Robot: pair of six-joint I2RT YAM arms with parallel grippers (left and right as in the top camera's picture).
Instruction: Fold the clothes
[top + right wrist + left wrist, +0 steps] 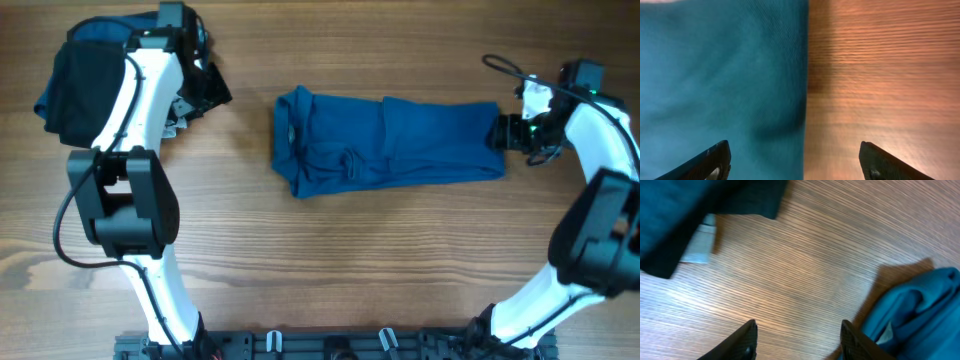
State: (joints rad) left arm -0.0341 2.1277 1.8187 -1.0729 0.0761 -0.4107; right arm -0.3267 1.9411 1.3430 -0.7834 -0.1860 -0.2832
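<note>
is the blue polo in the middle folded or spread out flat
Folded: the blue polo shirt lies on the table as a long narrow strip, its sides turned in over the body in overlapping layers.

One blue shirt (390,140), one black garment (85,85), one dark-blue garment (100,30), two pincers (797,330) (795,157).

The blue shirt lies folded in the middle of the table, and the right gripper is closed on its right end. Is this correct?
Not quite. The right gripper is open, not closed on the blue shirt: the right wrist view shows its fingers wide apart over the fabric edge. The shirt does lie folded in the middle of the table.
</note>
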